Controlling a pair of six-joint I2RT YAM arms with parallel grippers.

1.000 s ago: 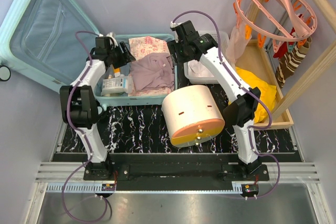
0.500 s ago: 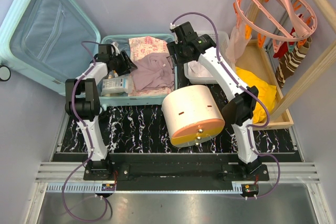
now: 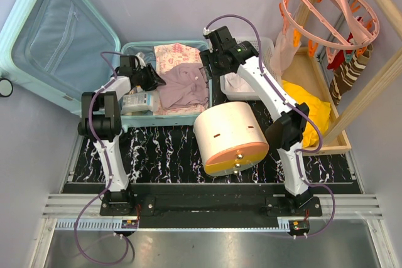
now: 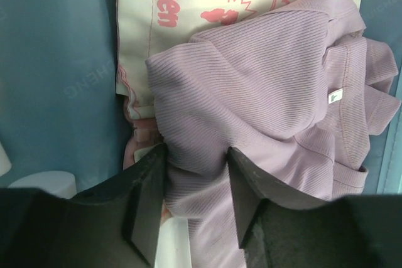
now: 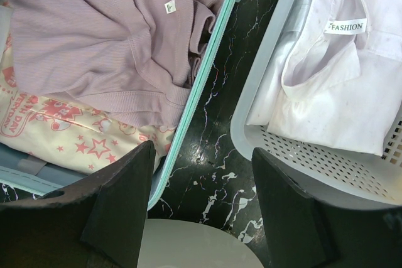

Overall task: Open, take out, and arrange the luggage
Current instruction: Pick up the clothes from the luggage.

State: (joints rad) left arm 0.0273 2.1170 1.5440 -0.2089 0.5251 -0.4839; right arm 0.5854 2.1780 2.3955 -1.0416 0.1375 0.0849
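The pale mint luggage lies open. Its lid (image 3: 56, 36) leans at the back left, and its base rim (image 3: 157, 119) holds clothes. A lilac ribbed top (image 3: 185, 86) lies over a cream pink-print cloth (image 3: 176, 54). My left gripper (image 3: 151, 78) is at the top's left edge. In the left wrist view my left gripper (image 4: 196, 155) has its fingers closing on a bunched fold of the lilac top (image 4: 264, 80). My right gripper (image 3: 213, 62) is open and empty. It hovers (image 5: 202, 152) over the dark gap between the luggage rim (image 5: 201, 80) and the basket.
A white mesh basket (image 5: 301, 155) with a white shirt (image 5: 326, 86) stands right of the luggage. A cream cylinder with an orange end (image 3: 231, 137) lies in front. White bottles (image 3: 138, 100) sit in the base's left part. A yellow cloth (image 3: 311, 108) and a pink peg hanger (image 3: 330, 10) are at the right.
My left gripper has moved right and down from the base's left rim onto the lilac top's edge. My right arm has barely shifted.
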